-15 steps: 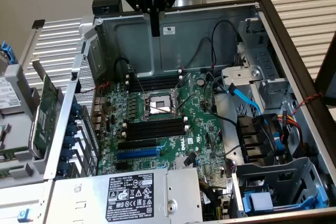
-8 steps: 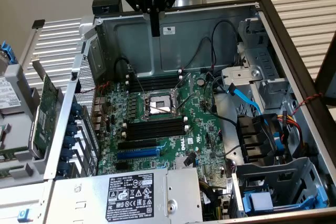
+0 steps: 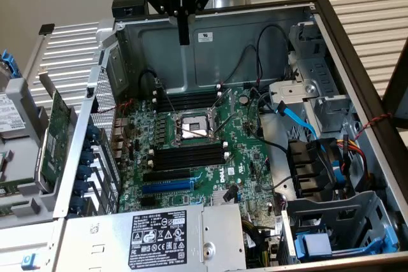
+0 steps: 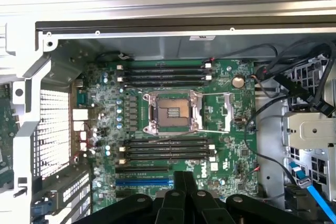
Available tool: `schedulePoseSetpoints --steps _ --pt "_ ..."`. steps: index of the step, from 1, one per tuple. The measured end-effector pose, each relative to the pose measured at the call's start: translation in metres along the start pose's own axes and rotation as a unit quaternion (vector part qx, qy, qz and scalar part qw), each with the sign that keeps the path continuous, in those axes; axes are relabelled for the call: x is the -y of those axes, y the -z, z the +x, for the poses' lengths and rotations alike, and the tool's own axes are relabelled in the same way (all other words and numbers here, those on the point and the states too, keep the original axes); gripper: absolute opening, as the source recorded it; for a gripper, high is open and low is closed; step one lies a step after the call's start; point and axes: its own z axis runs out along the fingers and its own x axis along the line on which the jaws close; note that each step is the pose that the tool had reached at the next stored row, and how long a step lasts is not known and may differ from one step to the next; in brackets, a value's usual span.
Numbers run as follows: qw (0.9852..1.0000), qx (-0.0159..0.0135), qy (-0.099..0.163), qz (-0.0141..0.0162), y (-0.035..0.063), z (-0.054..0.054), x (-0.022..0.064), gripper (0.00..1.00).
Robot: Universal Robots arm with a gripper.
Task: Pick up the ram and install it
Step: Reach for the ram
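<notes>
The open computer case holds a green motherboard (image 3: 248, 157) (image 4: 226, 156) with a bare CPU socket (image 3: 191, 128) (image 4: 170, 111) at its middle. Long black memory slots with white end clips lie on both sides of the socket, one bank (image 3: 188, 100) (image 4: 164, 72) toward the case's back wall and one (image 3: 188, 155) (image 4: 165, 148) toward the power supply. My gripper (image 3: 183, 39) (image 4: 185, 174) hangs high above the board near the back wall, its black fingers (image 3: 183, 23) shut together with nothing seen between them. The ram stick is out of view.
A larger green expansion card (image 3: 54, 135) with a bracket leans outside the case at the exterior view's left. A power supply (image 3: 159, 234) sits at the front. Blue cable (image 3: 299, 116), black fan (image 3: 312, 167) and drive cage (image 3: 338, 221) crowd the exterior view's right.
</notes>
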Motion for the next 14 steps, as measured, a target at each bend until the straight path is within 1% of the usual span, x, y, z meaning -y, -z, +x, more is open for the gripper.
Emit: schedulePoseSetpoints --steps 14 --pt "1.0 0.0 0.0 0.0 0.0001 0.063 0.0045 0.11"
